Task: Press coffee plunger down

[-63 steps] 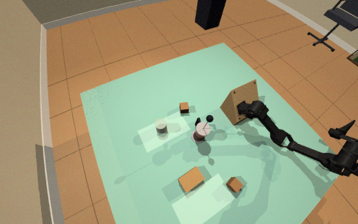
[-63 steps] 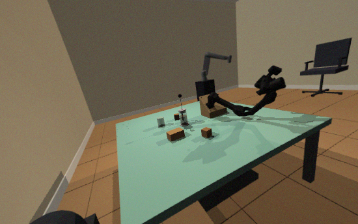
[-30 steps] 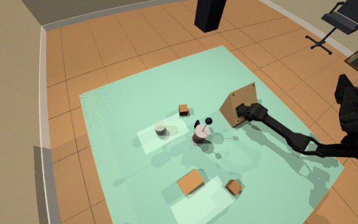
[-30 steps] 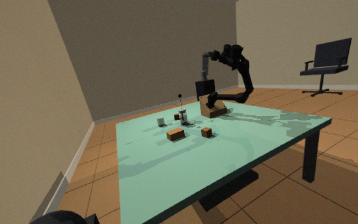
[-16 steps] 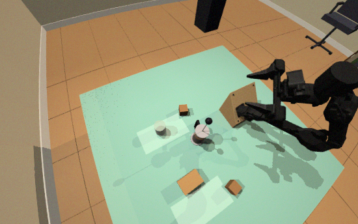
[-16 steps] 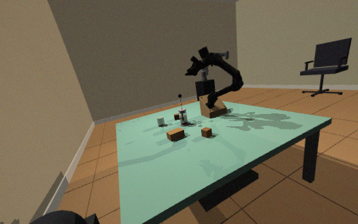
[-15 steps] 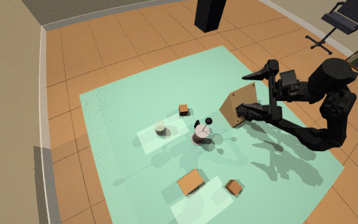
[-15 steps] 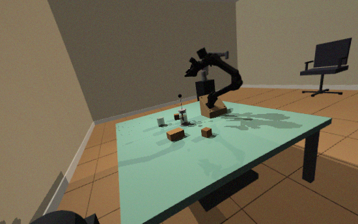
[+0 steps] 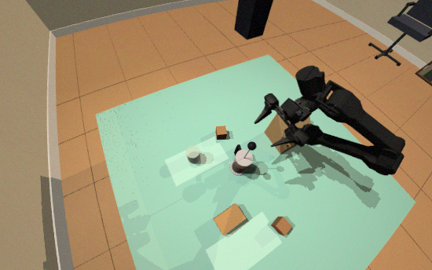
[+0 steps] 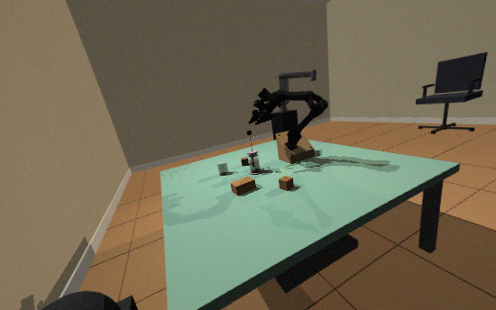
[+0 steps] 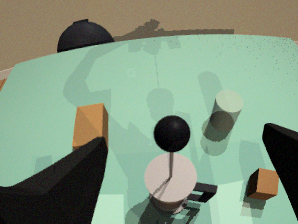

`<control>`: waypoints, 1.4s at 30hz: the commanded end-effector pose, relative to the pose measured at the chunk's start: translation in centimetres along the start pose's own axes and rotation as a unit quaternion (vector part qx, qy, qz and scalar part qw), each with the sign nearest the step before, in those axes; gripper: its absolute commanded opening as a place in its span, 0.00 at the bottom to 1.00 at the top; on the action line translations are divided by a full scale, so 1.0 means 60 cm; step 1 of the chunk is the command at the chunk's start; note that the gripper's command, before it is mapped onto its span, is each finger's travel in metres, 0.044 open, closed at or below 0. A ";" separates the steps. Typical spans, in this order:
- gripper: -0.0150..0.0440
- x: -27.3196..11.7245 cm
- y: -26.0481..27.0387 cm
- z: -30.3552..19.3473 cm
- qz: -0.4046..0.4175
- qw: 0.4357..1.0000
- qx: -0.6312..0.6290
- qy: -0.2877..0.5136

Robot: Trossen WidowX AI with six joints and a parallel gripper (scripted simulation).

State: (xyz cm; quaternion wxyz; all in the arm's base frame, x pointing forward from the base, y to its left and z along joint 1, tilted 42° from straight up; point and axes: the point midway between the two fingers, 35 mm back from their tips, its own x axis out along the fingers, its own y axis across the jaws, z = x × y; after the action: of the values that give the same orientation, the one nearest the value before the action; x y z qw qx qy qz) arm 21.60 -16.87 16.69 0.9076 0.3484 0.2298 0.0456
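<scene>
Spanning most of the scene, the green table [image 9: 330,204] carries the arm's tilted wooden base block [image 9: 278,131] at its far right side, with the coffee press [image 9: 242,162] standing upright near the middle. Smaller things sit around the press: a pale cup [image 9: 192,154] beside it and three brown blocks, all apart from it. The gripper [image 9: 272,130] hovers spread wide and empty, well short of the plunger knob [image 11: 172,133], which stands raised on its thin rod. To do this approach well, I would centre over the knob, descend straight along the rod, and avoid any sideways push that could tip the press.
</scene>
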 end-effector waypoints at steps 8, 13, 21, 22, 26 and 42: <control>1.00 0.029 0.006 -0.036 0.017 1.000 -0.002 -0.006; 1.00 0.041 0.005 -0.036 0.016 1.000 -0.003 -0.004; 1.00 0.063 0.005 -0.036 0.016 1.000 -0.004 -0.003; 1.00 0.065 0.005 -0.036 0.016 1.000 -0.004 -0.003; 1.00 0.076 0.006 -0.035 0.016 1.000 -0.004 -0.004; 0.64 0.092 0.011 -0.034 0.019 1.000 -0.003 -0.008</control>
State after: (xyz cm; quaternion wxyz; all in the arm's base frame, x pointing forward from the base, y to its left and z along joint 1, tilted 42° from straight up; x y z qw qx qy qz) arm 25.67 -13.79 13.78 0.9099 0.3489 0.2151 0.0635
